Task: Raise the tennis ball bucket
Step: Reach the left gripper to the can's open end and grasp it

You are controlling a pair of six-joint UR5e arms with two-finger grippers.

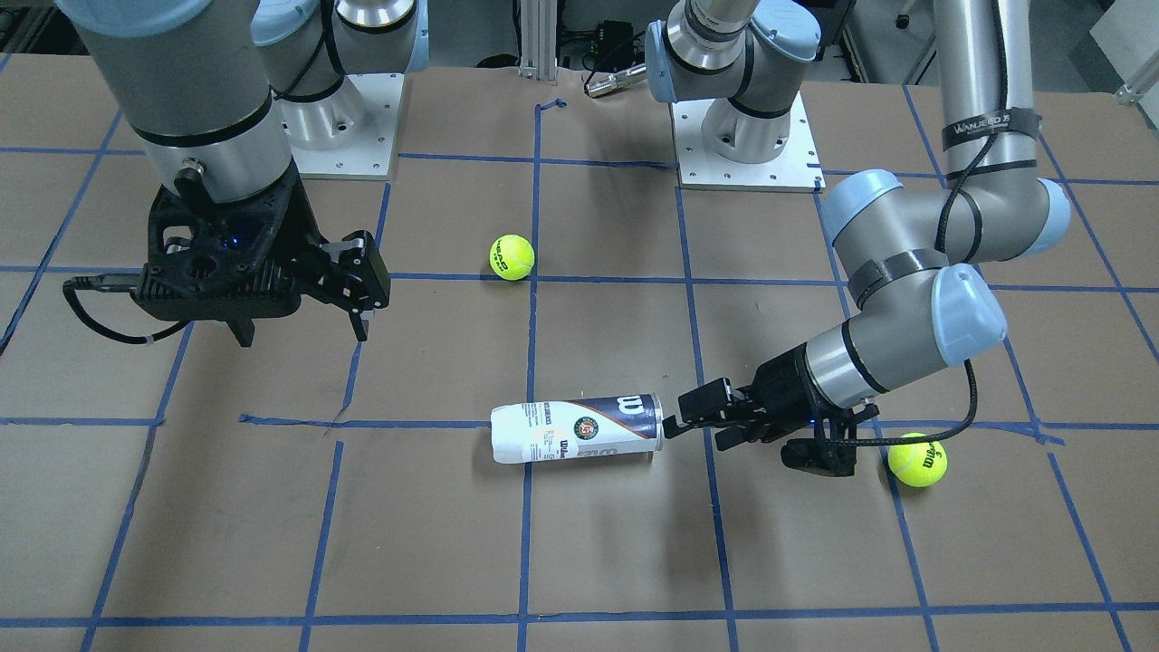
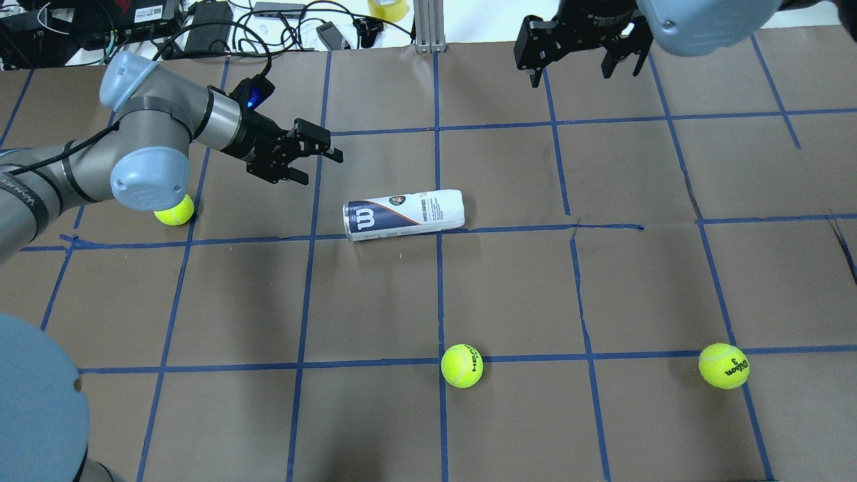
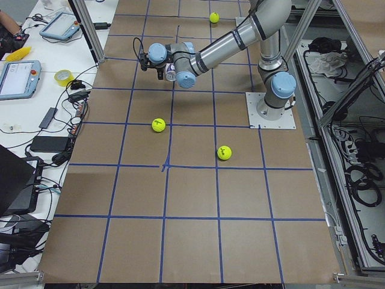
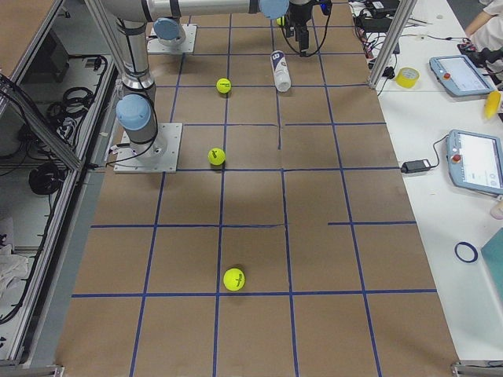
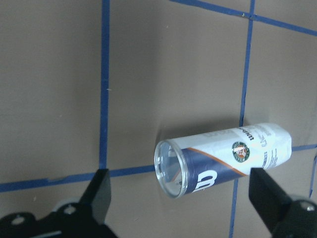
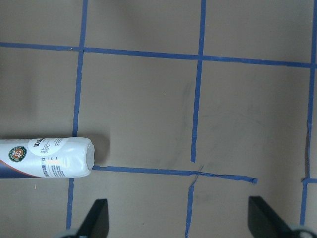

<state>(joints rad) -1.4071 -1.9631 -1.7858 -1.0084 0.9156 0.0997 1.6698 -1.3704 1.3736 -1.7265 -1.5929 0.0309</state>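
Observation:
The tennis ball bucket [image 2: 404, 214] lies on its side on the brown table, with the navy "W" end and silver rim towards my left arm. It also shows in the front view [image 1: 577, 430], the left wrist view [image 5: 223, 158] and the right view [image 4: 280, 69]. My left gripper [image 2: 321, 169] [image 1: 699, 427] is open and empty. It is just off the can's open end and slightly raised; in its wrist view [image 5: 181, 186] the can lies ahead between the fingers. My right gripper [image 2: 570, 72] [image 1: 303, 330] is open and empty, high above the table. Its wrist view [image 6: 178, 203] shows only the can's white end [image 6: 47, 157].
Five yellow-green tennis balls lie loose: one [image 2: 174, 211] [image 1: 916, 459] under my left forearm, one [image 2: 462, 365] [image 1: 512, 256] on the robot's side of the can, two at the right, and one at the left. Cables and devices lie beyond the table's far edge [image 2: 268, 27].

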